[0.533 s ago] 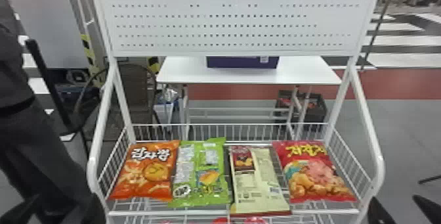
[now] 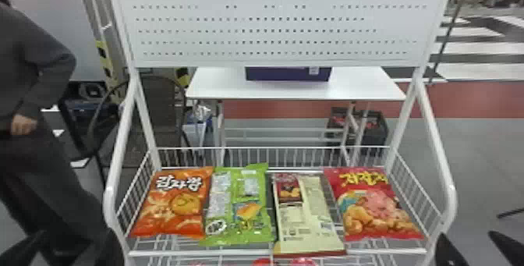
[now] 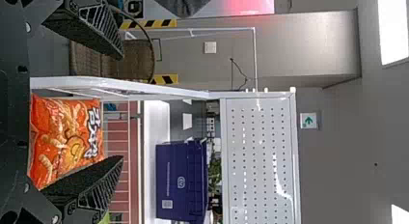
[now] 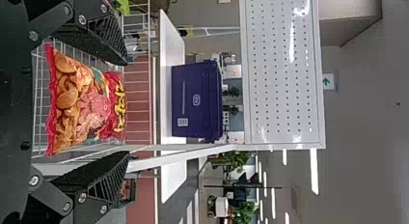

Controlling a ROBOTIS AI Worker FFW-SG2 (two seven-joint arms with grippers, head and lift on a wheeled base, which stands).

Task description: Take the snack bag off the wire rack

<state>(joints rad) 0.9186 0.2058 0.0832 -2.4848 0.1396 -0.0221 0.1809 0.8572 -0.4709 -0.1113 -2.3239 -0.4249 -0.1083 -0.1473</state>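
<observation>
Unshifted to any clear degree since the earlier frame: left gripper (image 3: 121, 107), right gripper (image 4: 126, 108) and loaded wire rack (image 2: 273, 25); removal judged yet to begin, approach due next.
Spread wide on both sides, holding nothing and touching no packet, at eight and four o'clock in the head view. Lying flat in the rack's basket, clockwise: red bag (image 2: 370, 206) near half past four, cream bag (image 2: 312, 214) half past five, green bag (image 2: 234, 206) half past six, orange bag (image 2: 171, 206) half past seven. Intended snack bag not tellable.
</observation>
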